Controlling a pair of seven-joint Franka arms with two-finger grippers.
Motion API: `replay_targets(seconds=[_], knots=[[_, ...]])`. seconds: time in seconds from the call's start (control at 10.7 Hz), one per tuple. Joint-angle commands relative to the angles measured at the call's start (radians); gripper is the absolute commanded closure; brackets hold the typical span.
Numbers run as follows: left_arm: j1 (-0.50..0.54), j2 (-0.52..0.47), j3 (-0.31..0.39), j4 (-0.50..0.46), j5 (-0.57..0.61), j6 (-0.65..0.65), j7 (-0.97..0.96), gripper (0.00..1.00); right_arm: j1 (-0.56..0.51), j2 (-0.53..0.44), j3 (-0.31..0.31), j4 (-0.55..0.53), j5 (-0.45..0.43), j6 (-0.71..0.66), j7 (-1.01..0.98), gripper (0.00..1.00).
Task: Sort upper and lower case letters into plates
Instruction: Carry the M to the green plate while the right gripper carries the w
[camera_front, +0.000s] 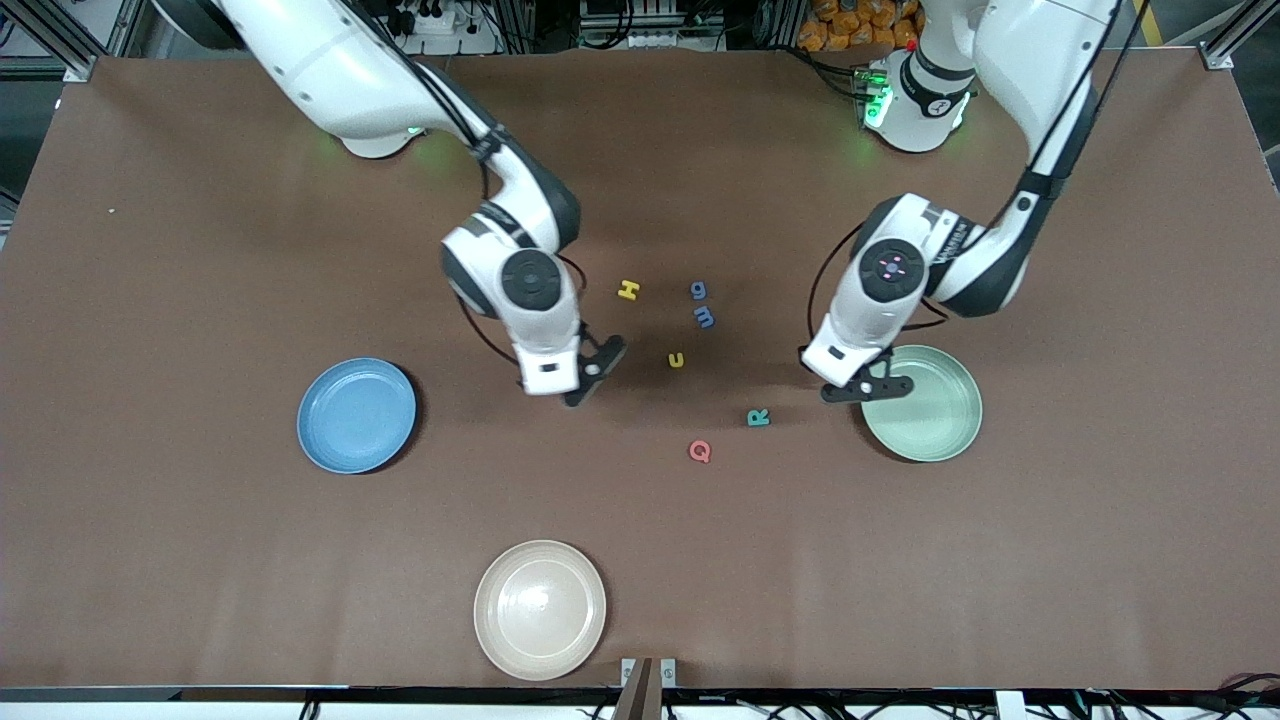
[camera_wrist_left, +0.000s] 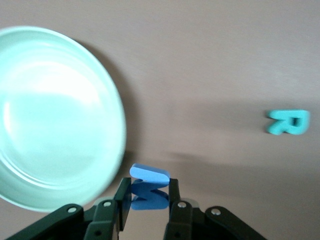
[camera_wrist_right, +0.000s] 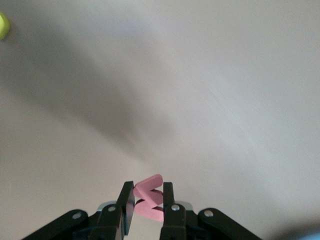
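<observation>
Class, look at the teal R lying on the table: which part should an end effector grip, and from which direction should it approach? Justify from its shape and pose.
The teal R lies flat and alone on the table, between the red Q and the mint green plate. Coming straight down from above is probably best, pinching across its straight upright stroke, whose parallel faces suit two fingers; the bowl and leg look less even.

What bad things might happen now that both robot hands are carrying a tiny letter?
The left gripper pinches the blue N by a thin edge, beside the green plate, not over it. Let go now, and it would likely land on the table.

The right gripper nips the red w just as narrowly, and the blue plate is some way off. A jolt might shake it loose.
</observation>
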Motion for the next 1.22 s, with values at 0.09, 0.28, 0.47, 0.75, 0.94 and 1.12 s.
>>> replay_targets(seconds=[0.09, 0.28, 0.47, 0.75, 0.94, 1.12], knots=[[0.133, -0.038, -0.014, -0.035, 0.009, -0.025, 0.193, 0.93, -0.218, -0.166, -0.042, -0.084, 0.052, -0.217, -0.117, 1.0], [0.176, -0.043, -0.016, -0.048, 0.009, -0.028, 0.273, 0.04, -0.244, -0.168, -0.119, -0.081, 0.059, -0.22, -0.119, 1.0], [0.121, -0.035, -0.019, -0.035, 0.009, -0.028, 0.135, 0.0, -0.25, -0.136, -0.168, -0.081, 0.069, -0.184, -0.12, 1.0], [0.04, 0.008, -0.066, 0.05, -0.023, -0.028, -0.119, 0.0, -0.247, -0.097, -0.194, -0.082, 0.071, -0.102, -0.117, 0.88], [-0.052, 0.02, -0.075, 0.098, -0.033, -0.028, -0.319, 0.0, -0.249, -0.103, -0.204, -0.081, 0.097, -0.094, -0.117, 0.02], [-0.093, 0.058, -0.143, 0.141, -0.022, -0.026, -0.548, 0.0, -0.247, -0.134, -0.234, -0.084, 0.158, -0.107, -0.111, 0.0]])
